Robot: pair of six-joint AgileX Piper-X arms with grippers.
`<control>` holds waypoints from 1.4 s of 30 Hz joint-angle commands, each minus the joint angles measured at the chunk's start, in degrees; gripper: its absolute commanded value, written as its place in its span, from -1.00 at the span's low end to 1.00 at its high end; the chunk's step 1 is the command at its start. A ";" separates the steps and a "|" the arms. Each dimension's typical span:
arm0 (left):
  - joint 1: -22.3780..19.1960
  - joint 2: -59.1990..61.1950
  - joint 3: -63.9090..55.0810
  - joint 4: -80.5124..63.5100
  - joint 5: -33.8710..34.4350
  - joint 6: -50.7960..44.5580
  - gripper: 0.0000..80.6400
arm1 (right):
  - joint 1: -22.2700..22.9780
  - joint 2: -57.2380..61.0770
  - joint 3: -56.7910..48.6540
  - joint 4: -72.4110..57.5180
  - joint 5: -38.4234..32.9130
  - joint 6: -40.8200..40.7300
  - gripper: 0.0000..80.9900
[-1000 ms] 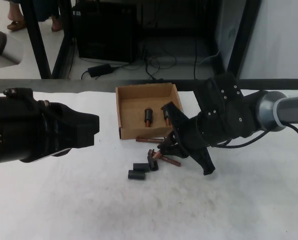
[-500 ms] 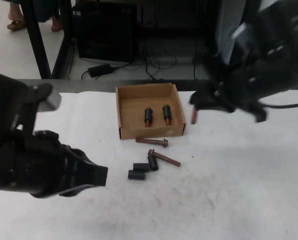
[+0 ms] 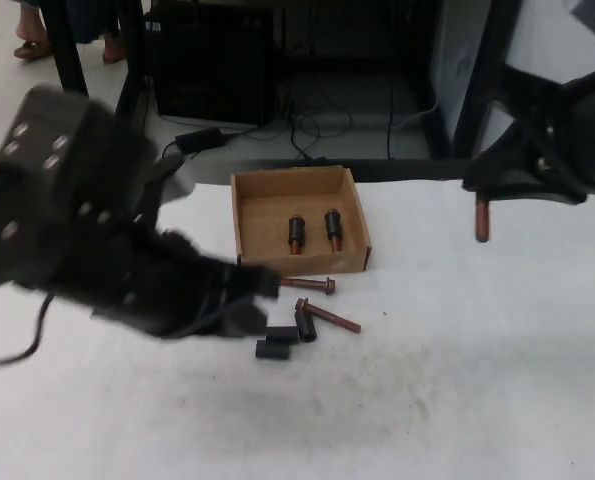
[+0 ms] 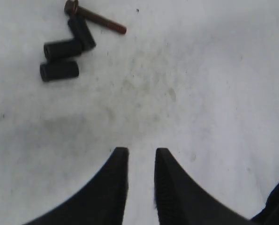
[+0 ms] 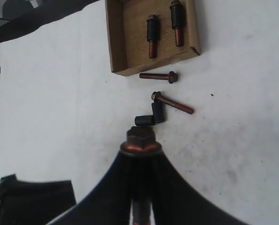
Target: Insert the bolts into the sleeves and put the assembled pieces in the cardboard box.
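Held bolt (image 5: 140,140), shank half-hidden between right fingers (image 5: 102,193)

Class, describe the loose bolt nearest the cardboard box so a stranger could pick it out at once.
Find the cardboard box on the white bench. Just in front of its front wall lies a bolt, running along that wall. Unlike the other loose bolt, slanted with its head by the black sleeves, it lies alone.

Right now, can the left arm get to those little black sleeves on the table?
Probably yes. The left gripper is empty, its fingers slightly apart, over the bench. The three loose sleeves lie ahead of it with nothing in between. One lies right by a bolt, so the other two look easier.
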 commanded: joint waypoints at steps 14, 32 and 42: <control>-0.99 21.60 -12.75 3.50 -1.90 -16.18 -0.50 | -0.21 -4.56 -0.16 5.51 0.98 -4.57 -1.00; -3.78 25.89 -12.75 -9.94 -10.26 -16.01 -0.50 | -0.21 -4.56 -0.16 5.72 0.98 -8.09 -1.00; -3.67 30.43 -14.80 -7.54 -10.41 -15.44 -0.50 | -0.21 -4.56 -0.16 5.67 0.98 -8.77 -1.00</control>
